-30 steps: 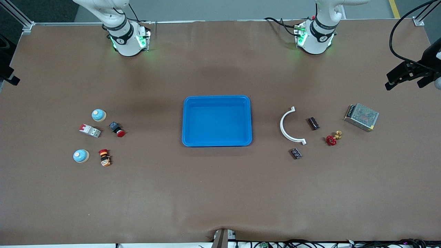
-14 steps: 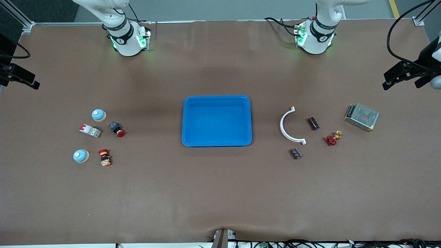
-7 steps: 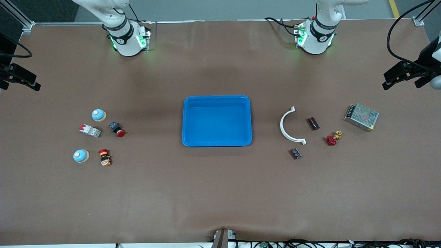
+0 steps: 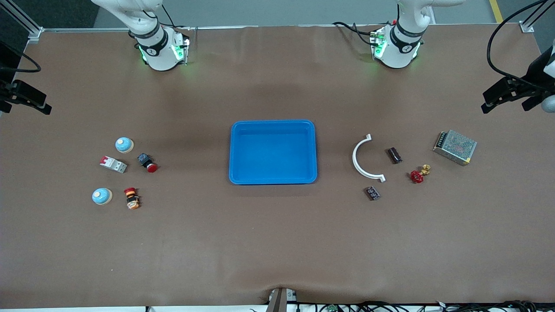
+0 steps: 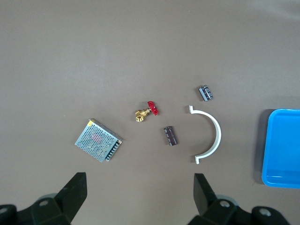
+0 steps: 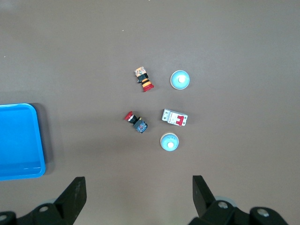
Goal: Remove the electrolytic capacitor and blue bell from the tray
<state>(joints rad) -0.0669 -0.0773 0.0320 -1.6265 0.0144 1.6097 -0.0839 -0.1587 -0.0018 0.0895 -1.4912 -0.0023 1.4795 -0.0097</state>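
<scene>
Tray (image 4: 273, 123), blue, sits mid-table with nothing in it. Capacitor (image 4: 394, 155), dark, lies on its side at 3 o'clock from the tray, toward the left arm's end, between a white curved bracket (image 4: 362, 167) and a red valve (image 4: 418, 174). Power supply (image 4: 455, 147) is at 2 o'clock from the valve and a small black part (image 4: 372, 193) at 7 o'clock from the capacitor. First bell (image 4: 124, 144) sits at 9 o'clock from the tray and second bell (image 4: 102, 196) at 8 o'clock, with a breaker (image 4: 113, 164), a red button (image 4: 147, 163) and an orange button (image 4: 131, 198) among them. Left gripper (image 4: 509, 96) hangs over the table edge at 1 o'clock from the power supply, fingers wide, holding nothing. Right gripper (image 4: 26, 102) hangs over the table edge at 10 o'clock from the first bell, fingers wide too.
</scene>
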